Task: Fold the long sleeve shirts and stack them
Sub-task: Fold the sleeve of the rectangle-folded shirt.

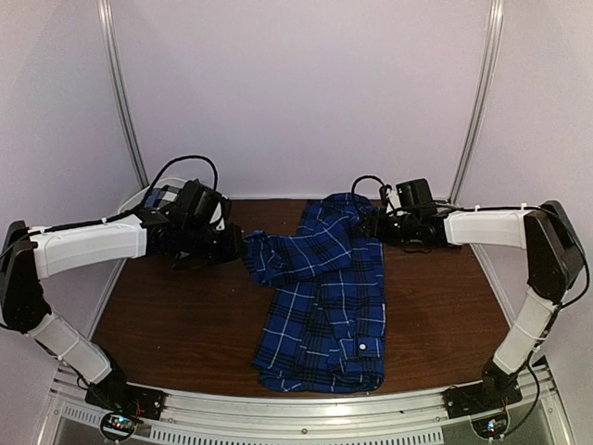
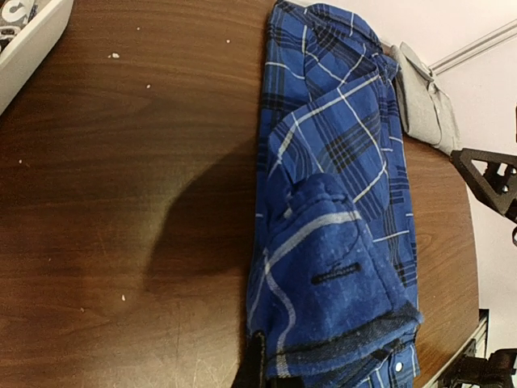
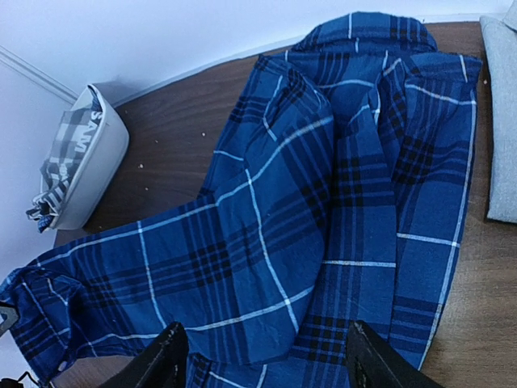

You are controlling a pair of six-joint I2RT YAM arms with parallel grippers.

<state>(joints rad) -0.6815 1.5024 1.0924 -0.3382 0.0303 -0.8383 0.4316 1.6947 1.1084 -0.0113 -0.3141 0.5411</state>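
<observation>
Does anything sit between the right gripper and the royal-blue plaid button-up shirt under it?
Nothing visible does. The right gripper hangs open directly over the royal-blue plaid shirt; the plain grey shirt lies off to one side, the white plastic basket to the other.

No legible text or labels

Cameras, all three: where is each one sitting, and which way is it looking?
Top external: fixed above and behind the arms, looking down on the table; left arm and right arm both show.
Left wrist: on the left arm, looking along the blue plaid shirt; only a sliver of the left claw, pinching cloth, shows.
Right wrist: on the right arm, looking down at that shirt; the open right claw frames the bottom.
Both wrist views share the white basket and grey shirt.
</observation>
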